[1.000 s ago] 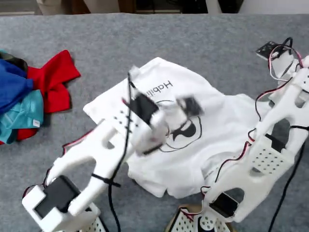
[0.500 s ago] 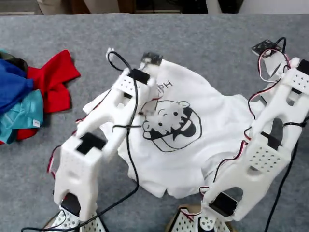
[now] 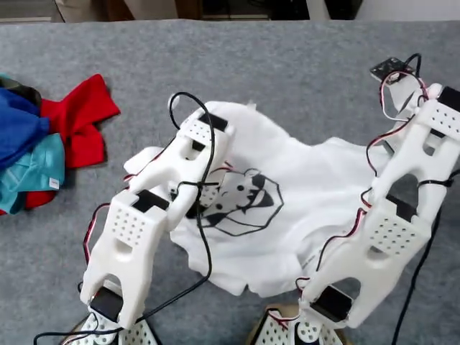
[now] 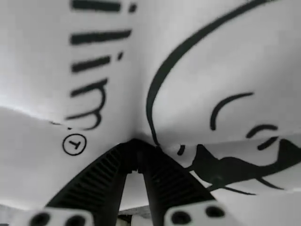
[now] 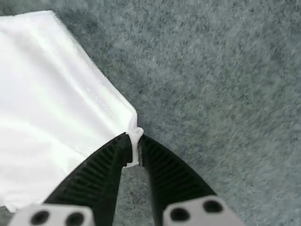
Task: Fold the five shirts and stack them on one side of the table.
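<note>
Shirt [image 3: 309,205] runs sideways from the left claw [image 4: 135,157], pinched shut on cloth by the print [image 4: 225,141], to the right claw [image 5: 134,148], clamped on its corner.

Robotics lab: grey-carpeted table [image 3: 302,57], wired arms [image 3: 136,237].

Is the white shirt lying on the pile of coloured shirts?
No, the white shirt lies spread out apart from the coloured shirts, with bare table between them.
</note>
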Robot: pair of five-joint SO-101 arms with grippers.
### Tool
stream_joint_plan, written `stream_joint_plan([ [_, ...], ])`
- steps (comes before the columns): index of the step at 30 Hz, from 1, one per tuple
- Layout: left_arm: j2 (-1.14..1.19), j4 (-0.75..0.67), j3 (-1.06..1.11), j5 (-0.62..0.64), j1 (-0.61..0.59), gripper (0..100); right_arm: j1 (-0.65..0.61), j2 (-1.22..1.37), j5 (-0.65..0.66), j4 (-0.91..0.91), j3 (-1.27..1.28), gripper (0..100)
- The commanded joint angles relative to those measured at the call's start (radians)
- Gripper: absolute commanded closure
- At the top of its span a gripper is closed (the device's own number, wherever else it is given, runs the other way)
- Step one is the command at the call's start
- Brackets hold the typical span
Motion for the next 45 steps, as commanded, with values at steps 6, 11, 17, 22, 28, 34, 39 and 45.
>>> stream_joint_plan([
  [6,-0.174,0.043,0.104,-0.135,0.054,98,-0.051,-0.01,-0.012,-0.015,0.001,99.8],
  [11,-0.335,0.041,0.204,-0.172,0.18,98,-0.074,-0.01,-0.015,-0.015,0.001,99.8],
  [17,-0.417,0.04,0.025,-0.115,0.117,98,-0.076,0.016,-0.017,-0.015,-0.005,99.8],
  [22,-0.36,-0.021,-0.342,0.126,-0.095,98,-0.076,0.067,-0.018,-0.015,-0.005,99.8],
  [28,-0.128,-0.262,-0.66,0.316,-0.146,95,-0.082,0.088,-0.118,-0.071,-0.001,99.8],
  [34,0.15,-0.275,-0.865,0.459,-0.115,83,-0.082,0.113,-0.356,-0.11,0.004,99.8],
  [39,0.323,-0.219,-0.947,0.488,-0.089,86,-0.071,0.194,-0.519,-0.219,-0.001,99.8],
  [45,0.41,-0.08,-1.013,0.486,-0.028,97,-0.064,0.232,-0.565,-0.245,-0.076,99.7],
])
